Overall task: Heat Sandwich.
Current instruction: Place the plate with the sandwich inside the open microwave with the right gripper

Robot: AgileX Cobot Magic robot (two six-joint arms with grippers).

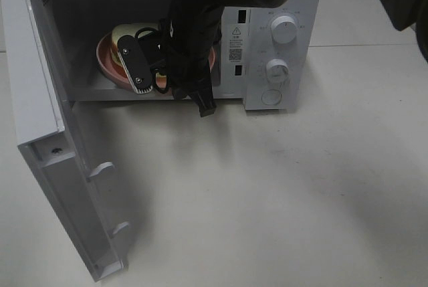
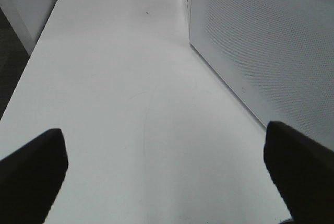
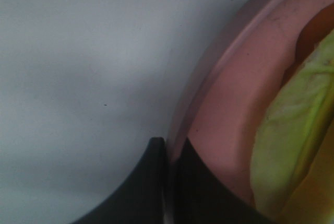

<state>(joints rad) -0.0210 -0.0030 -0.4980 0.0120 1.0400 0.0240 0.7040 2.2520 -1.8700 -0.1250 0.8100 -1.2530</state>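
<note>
The sandwich (image 1: 128, 33) is seen on the pink plate (image 1: 104, 59) inside the open microwave (image 1: 267, 53), at about ten o'clock in the high view (the door (image 1: 47, 126) is swung wide at eight o'clock). The plate's rim is pinched by the closed right gripper (image 3: 169, 151). The left gripper (image 2: 167, 166) is spread wide over the table (image 2: 130, 78), and nothing is held in it.

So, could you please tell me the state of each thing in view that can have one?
microwave door: swung wide open.
right gripper: shut on the rim of the pink plate.
pink plate: inside the microwave.
sandwich: lying on the pink plate.
left gripper: open, empty, over the table.
</note>
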